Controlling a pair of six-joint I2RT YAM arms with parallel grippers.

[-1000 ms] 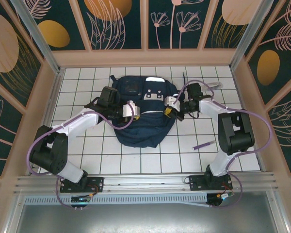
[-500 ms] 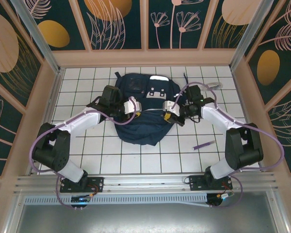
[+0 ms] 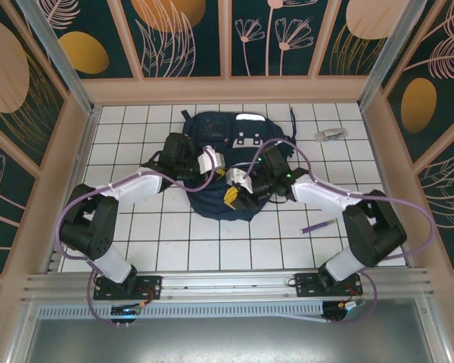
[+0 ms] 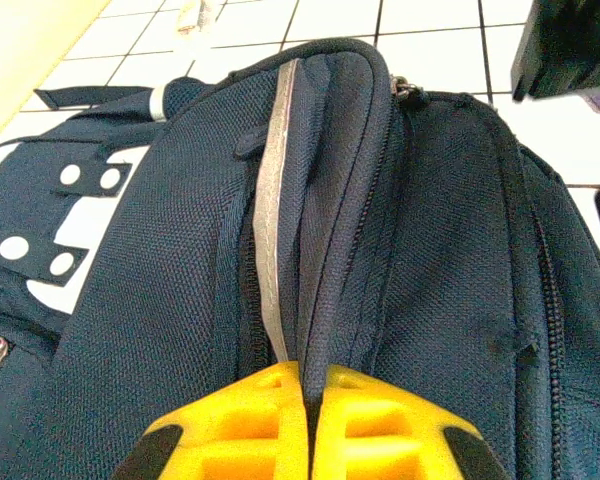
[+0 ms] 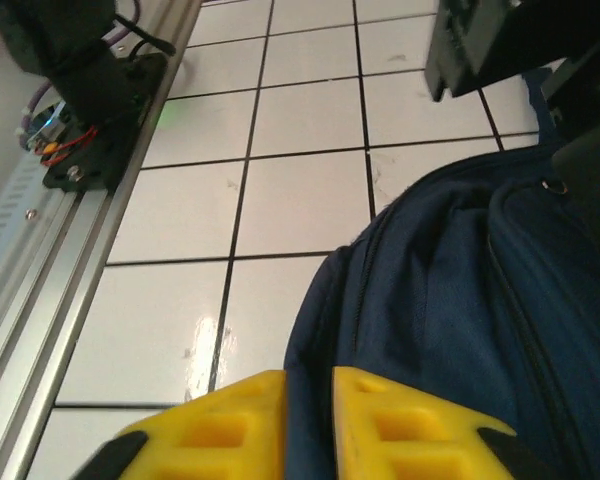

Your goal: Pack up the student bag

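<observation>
Count on the worktop (image 3: 136,234): one bag, two loose items, two arms.
There was one navy student bag (image 3: 216,130), one purple pen (image 3: 318,225) and one small pale object (image 3: 331,134) too small to identify. Two robot arms were counted, a left arm (image 3: 129,187) and a right arm (image 3: 325,198). Each carried one claw with two yellow fingers: the left claw (image 4: 307,425) and the right claw (image 5: 308,425).
</observation>
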